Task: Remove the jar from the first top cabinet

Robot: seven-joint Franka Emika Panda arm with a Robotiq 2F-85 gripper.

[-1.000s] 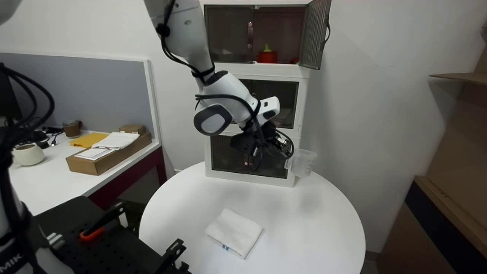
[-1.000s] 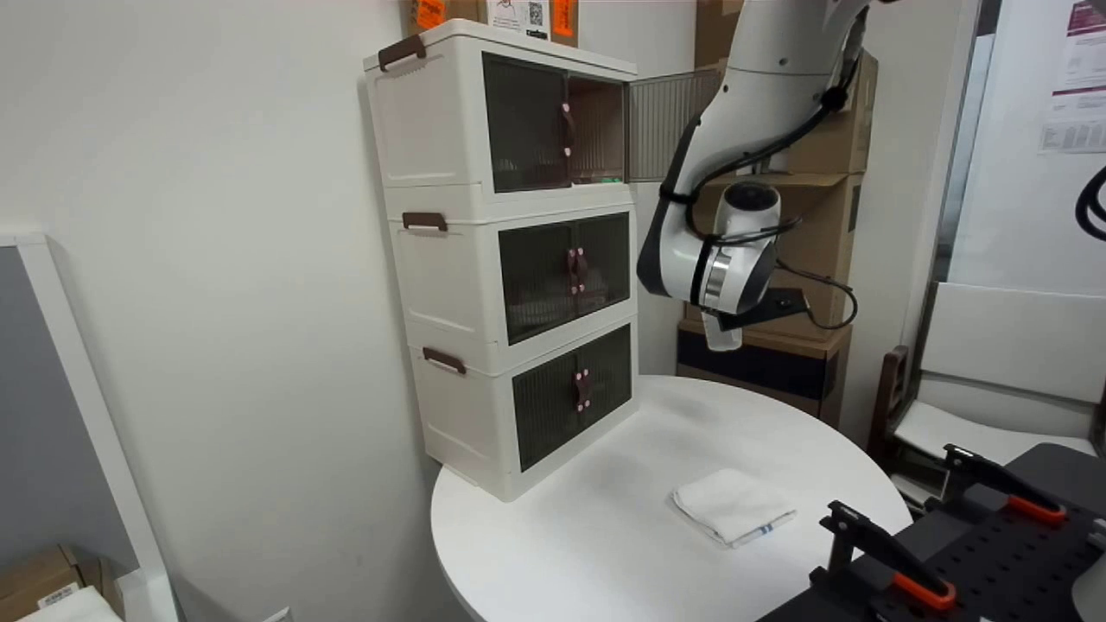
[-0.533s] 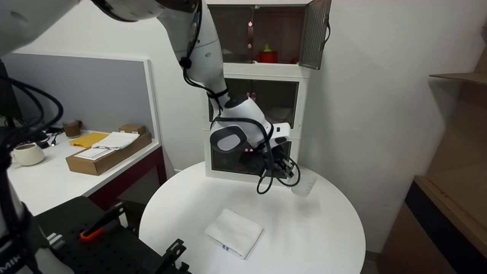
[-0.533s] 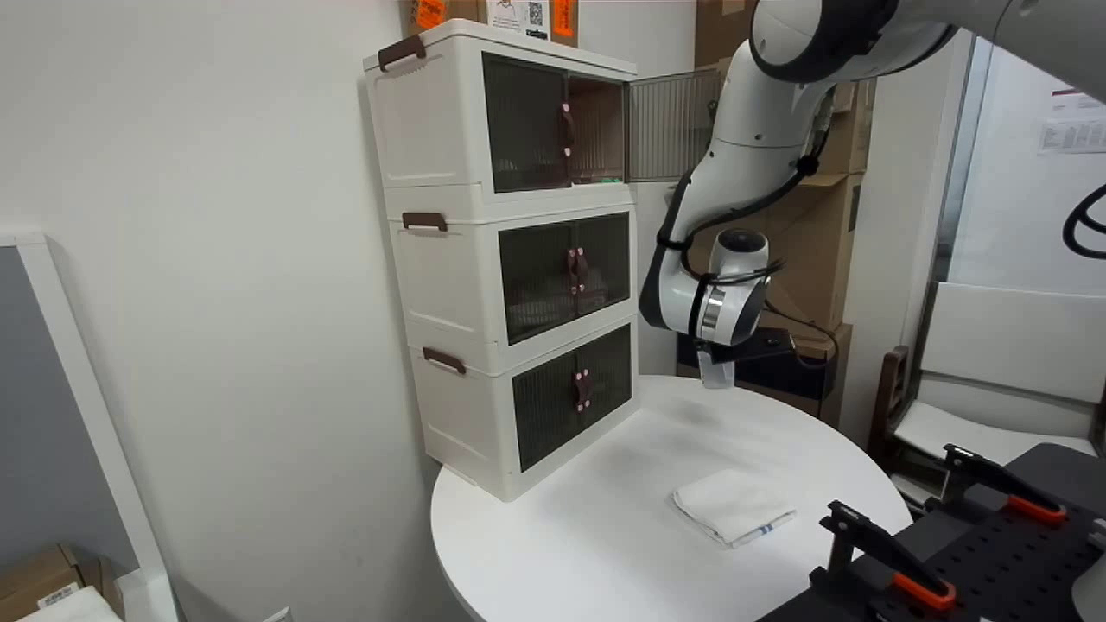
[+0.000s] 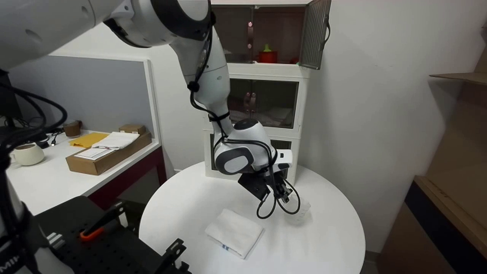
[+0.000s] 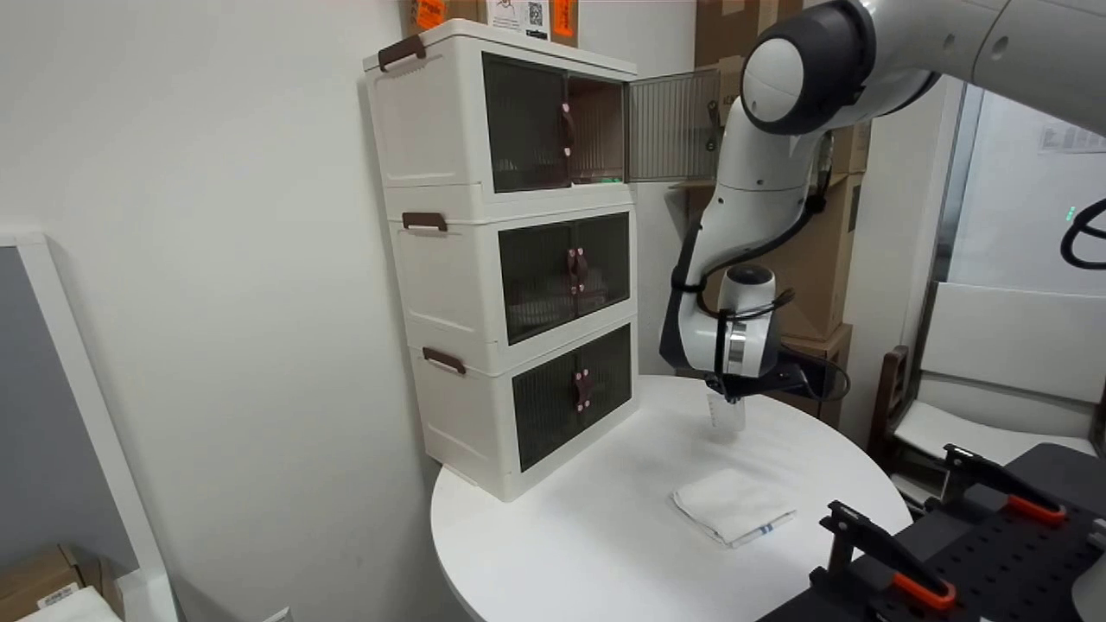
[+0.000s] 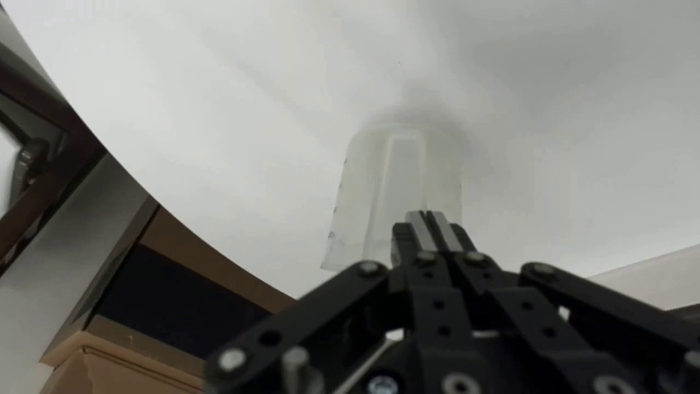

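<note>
The end effector (image 7: 427, 216) is pinching the jar (image 7: 396, 189) tight. Its two fingers (image 7: 420, 230) are almost pressed together, with a thin part of the jar caught between them. I can't tell for sure which part that is. The see-through jar hangs just past the fingertips and seems to lean a little. The white table (image 6: 587, 553) is under it, very near. I can't tell if the bottom of the jar touches it.

High above the end effector is the top cabinet (image 6: 432, 130), with one door (image 6: 674, 125) swung wide. In both exterior views the jar is far below that cabinet and well apart from it. So the big part, getting the jar out, looks done to me. A red thing (image 5: 268, 57) with a green top sits inside the cabinet, also high above the end effector, but the job does not ask for it.

What is left, I guess, is small: stand the jar flat on the table and let go. The folded white cloth (image 5: 234, 233) lies lower than the end effector and off to one side, apart from the jar. If the fingers let go while the jar leans, it might tip over.
</note>
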